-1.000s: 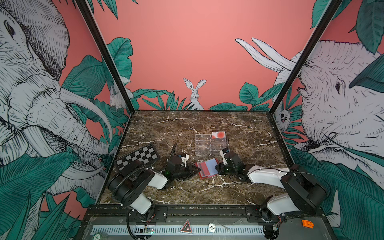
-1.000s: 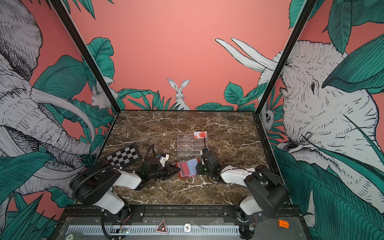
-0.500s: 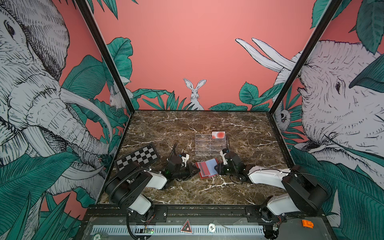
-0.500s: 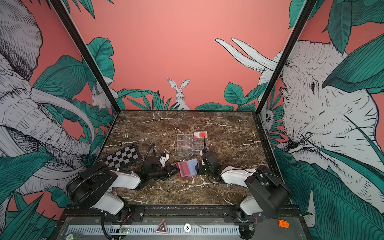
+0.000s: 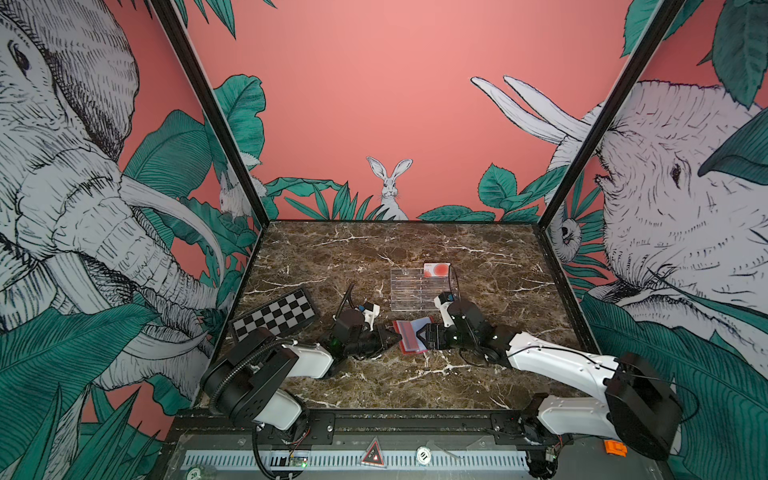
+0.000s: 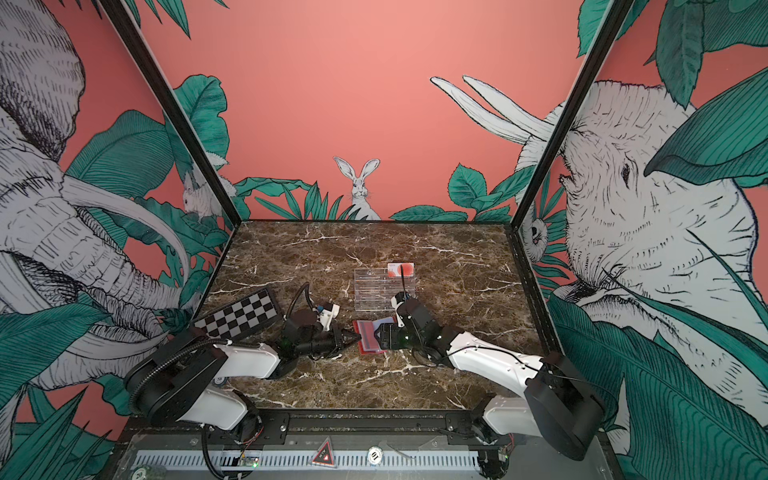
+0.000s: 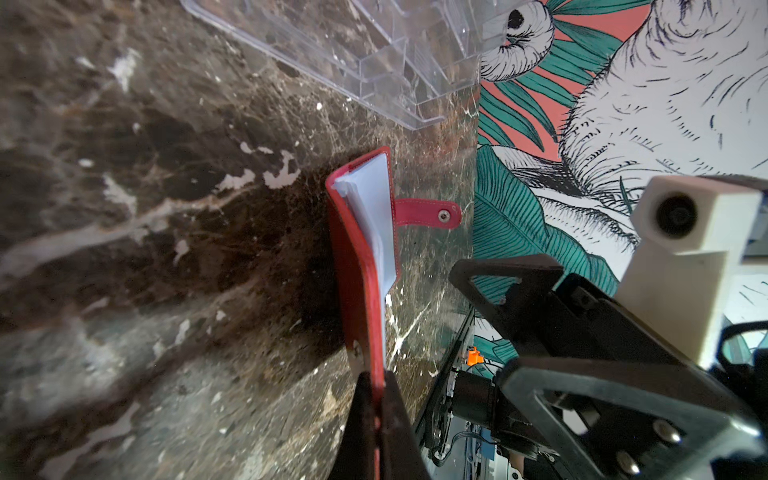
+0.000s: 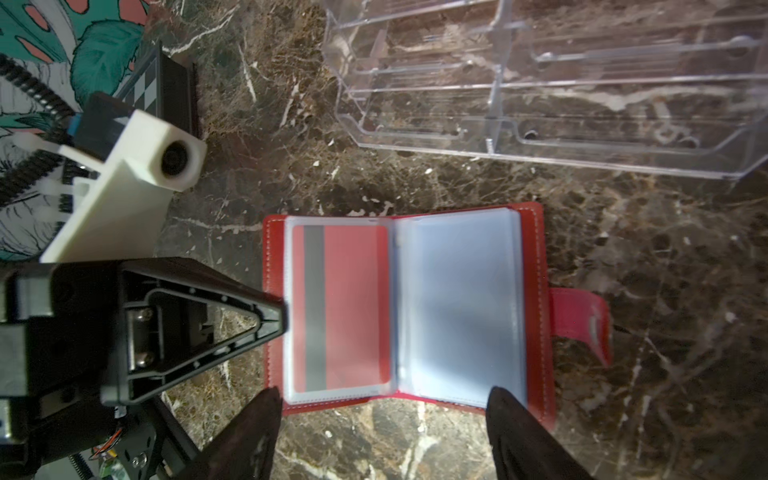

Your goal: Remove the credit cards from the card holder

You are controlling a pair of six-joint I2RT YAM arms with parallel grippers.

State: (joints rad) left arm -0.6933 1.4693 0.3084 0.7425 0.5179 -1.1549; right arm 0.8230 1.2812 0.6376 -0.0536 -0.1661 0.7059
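The red card holder (image 5: pixel 409 337) (image 6: pixel 369 338) lies open on the marble, with its snap tab (image 8: pixel 582 324) out to one side. A red credit card with a grey stripe (image 8: pixel 340 307) sits in one clear sleeve. The facing sleeves (image 8: pixel 457 307) look pale blue. My left gripper (image 7: pixel 376 399) (image 5: pixel 392 334) is shut on the edge of the holder's red cover. At the holder's near edge my right gripper (image 8: pixel 382 399) (image 5: pixel 424 334) stands open, one finger at each corner, holding nothing. A white credit card with a red-orange circle (image 5: pixel 436 270) (image 6: pixel 401 270) stands in the acrylic stand.
The clear acrylic tiered stand (image 5: pixel 419 289) (image 8: pixel 540 83) sits just behind the holder. A chequered board (image 5: pixel 274 318) (image 6: pixel 239 318) lies to the left, close to the left arm. The enclosure walls border the table on three sides.
My right gripper's jaws have spread wide at the holder's near edge. The left gripper has tightened on the cover edge. The holder has stayed in place.
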